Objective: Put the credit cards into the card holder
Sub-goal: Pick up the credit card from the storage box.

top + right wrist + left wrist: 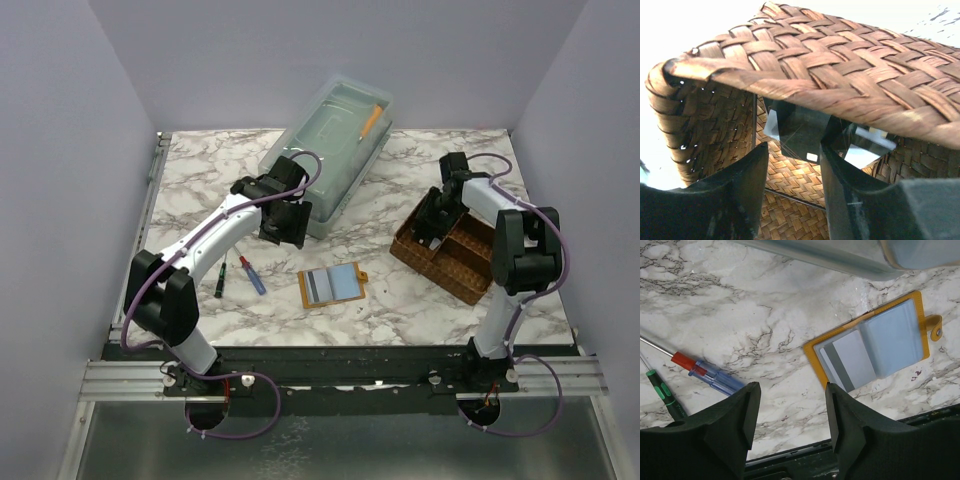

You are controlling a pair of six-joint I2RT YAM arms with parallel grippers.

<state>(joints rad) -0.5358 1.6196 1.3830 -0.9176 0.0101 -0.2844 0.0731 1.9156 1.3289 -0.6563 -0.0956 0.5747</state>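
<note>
While the top camera is looking down on the marble table (420, 300), the card holder (333, 285) is lying open and flat near the front middle, well apart from both arms. A clear plastic bin (330, 150) is sitting at the back, holding a slim orange item (371, 120) too blurred to name. The left gripper (285, 222) is hovering just in front of the bin. The right gripper (430, 228) is dipping into the woven tray (455, 262), in the compartment nearer the table's middle, and its fingertips are hiding there.

From the left wrist, the left gripper (792, 390) is showing its fingers spread with nothing between them, only bare marble. Beyond them the card holder (890, 337) is lying open, and a grey credit card (852, 360) is sitting in its left pocket with a paler edge peeking out behind. A red-and-blue screwdriver (705, 372) and a green screwdriver (662, 395) are lying to the left, both cut off by the fingers.

From the right wrist, the tray's woven wall (840, 70) is filling the upper view. The right gripper (794, 145) is holding its fingers apart, clamping nothing. Just past the tips a dark credit card (800, 131) is leaning inside the tray, and a paler credit card (863, 150) is showing partly behind the right finger.
</note>
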